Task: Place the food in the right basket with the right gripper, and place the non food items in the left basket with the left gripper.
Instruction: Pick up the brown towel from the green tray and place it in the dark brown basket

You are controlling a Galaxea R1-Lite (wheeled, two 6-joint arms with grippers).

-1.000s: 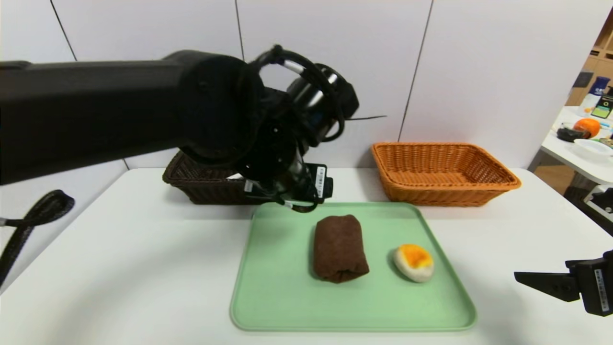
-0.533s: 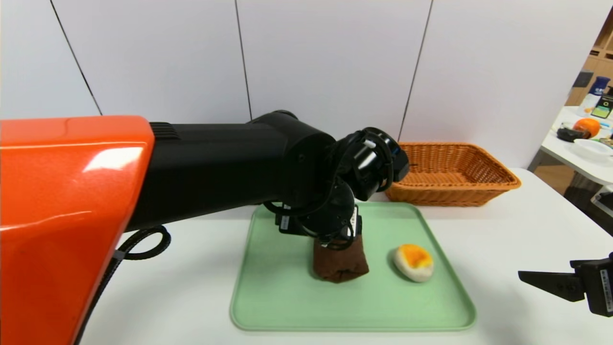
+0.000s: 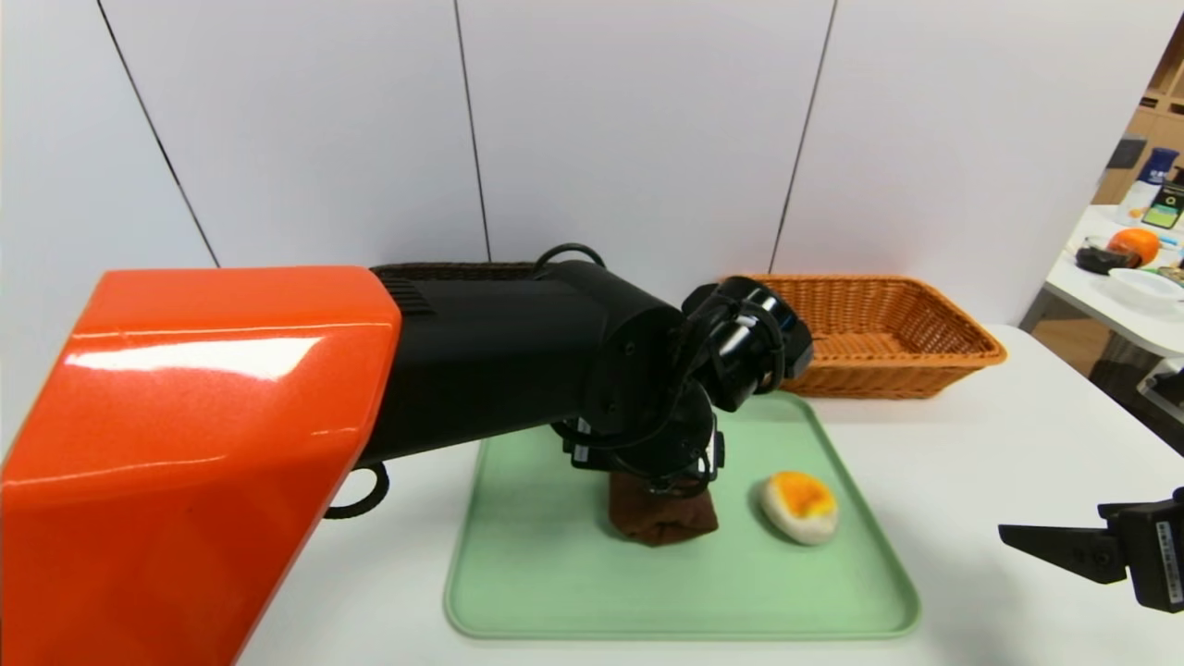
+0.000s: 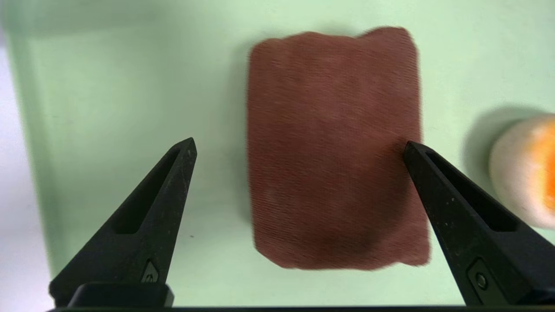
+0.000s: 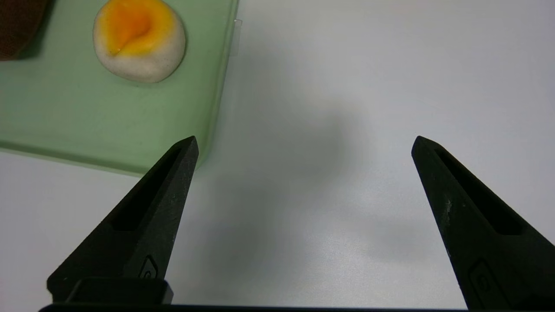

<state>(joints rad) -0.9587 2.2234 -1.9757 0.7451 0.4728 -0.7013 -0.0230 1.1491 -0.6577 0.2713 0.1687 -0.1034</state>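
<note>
A rolled dark brown towel [image 3: 668,520] [image 4: 334,147] lies in the middle of the green tray [image 3: 555,573]. My left gripper [image 3: 662,483] [image 4: 299,147] hangs open right over it, fingers pointing down. One fingertip [image 4: 416,151] sits at the towel's edge on the food side. The other is over bare tray, apart from the towel. The food [image 3: 799,507] [image 5: 139,39], a cream bun with an orange top, lies on the tray to the towel's right. My right gripper [image 3: 1004,534] [image 5: 305,143] stands open and empty over the table, right of the tray. The right basket [image 3: 860,333] is at the back right. Only the rim of the left basket [image 3: 453,270] shows behind my left arm.
The left arm's orange shell [image 3: 203,444] fills the near left of the head view and hides the table there. A side table [image 3: 1110,296] at the far right carries an orange fruit [image 3: 1135,245] and a bowl. The white wall stands close behind both baskets.
My left arm has moved a short way from over the back left of the tray and come down over the towel, still open. The right arm has stayed in place.
</note>
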